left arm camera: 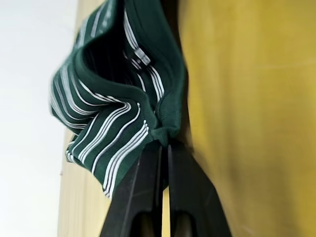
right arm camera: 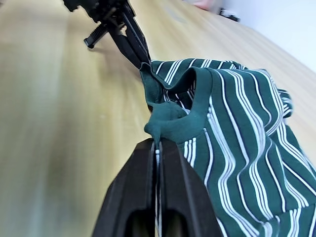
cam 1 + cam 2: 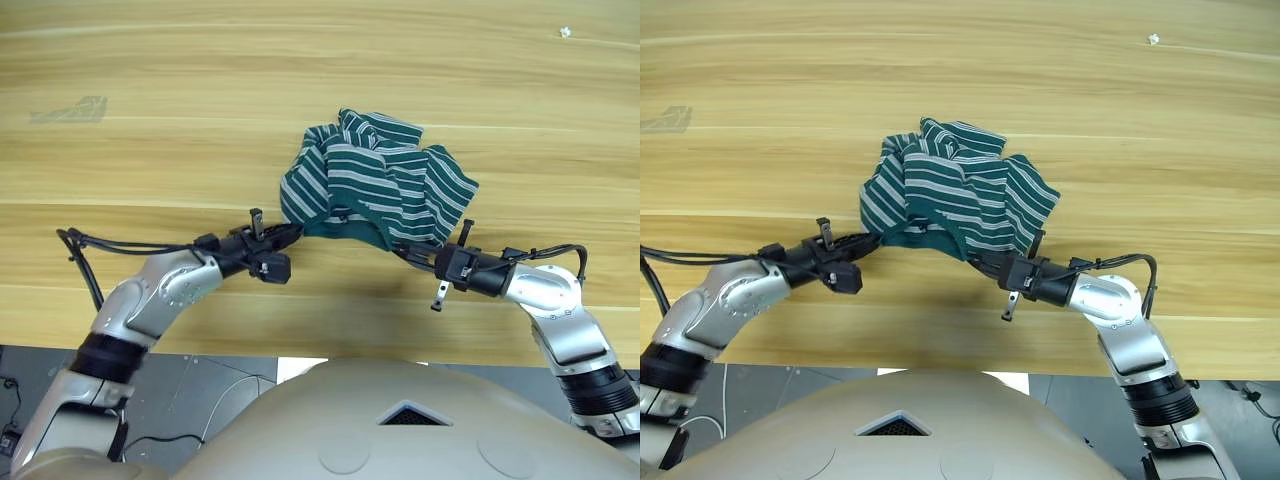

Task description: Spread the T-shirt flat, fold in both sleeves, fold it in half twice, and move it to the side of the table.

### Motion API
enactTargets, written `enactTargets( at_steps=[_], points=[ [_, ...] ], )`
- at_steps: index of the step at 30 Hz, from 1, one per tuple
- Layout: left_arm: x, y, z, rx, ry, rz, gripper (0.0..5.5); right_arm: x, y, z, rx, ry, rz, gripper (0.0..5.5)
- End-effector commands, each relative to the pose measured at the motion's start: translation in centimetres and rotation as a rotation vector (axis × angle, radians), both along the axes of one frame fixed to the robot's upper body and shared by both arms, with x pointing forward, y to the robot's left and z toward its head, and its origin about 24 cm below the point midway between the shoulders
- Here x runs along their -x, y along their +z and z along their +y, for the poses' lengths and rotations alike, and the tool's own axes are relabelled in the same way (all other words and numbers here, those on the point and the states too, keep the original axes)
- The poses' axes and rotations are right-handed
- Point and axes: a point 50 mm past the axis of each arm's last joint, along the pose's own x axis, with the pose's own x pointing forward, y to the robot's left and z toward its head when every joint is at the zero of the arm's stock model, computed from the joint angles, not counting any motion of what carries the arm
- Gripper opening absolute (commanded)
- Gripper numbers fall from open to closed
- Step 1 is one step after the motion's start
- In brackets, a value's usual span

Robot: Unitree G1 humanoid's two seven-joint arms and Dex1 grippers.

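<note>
Tension is the aim, I judge: your left gripper and right gripper are each clamped on the crumpled green white-striped cotton T-shirt, to pull it flat.

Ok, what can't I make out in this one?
T-shirt: sleeves and hem, buried in its own bunched folds, eye views.
Left gripper and right gripper: how much cloth each pinches, hidden between shut jaws, wrist views.
White speck on the table: too small, eye views.

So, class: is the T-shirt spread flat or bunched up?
Bunched up: the T-shirt is a crumpled heap of folds, its near edge pinched by the left gripper and the right gripper.
</note>
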Motion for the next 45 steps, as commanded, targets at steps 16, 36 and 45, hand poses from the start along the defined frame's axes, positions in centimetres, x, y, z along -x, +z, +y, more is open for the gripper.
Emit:
enactTargets(
  at_steps=[16, 36, 45],
  points=[
    [7.0, 6.9, -0.9, -0.064, -0.076, 0.162, 0.00, 4.3, 2.2, -2.0, 0.111, 0.296, 0.218, 0.00],
    [0.7, 9.7, -0.4, 0.100, 0.027, -0.009, 2.03, -1.0, 4.5, -2.5, 0.009, 0.127, 0.025, 0.00],
    [-1.7, 10.6, -1.3, 0.153, 0.012, -0.027, 2.72, -3.9, 6.7, -3.0, 0.010, 0.084, -0.118, 0.00]
  ],
)
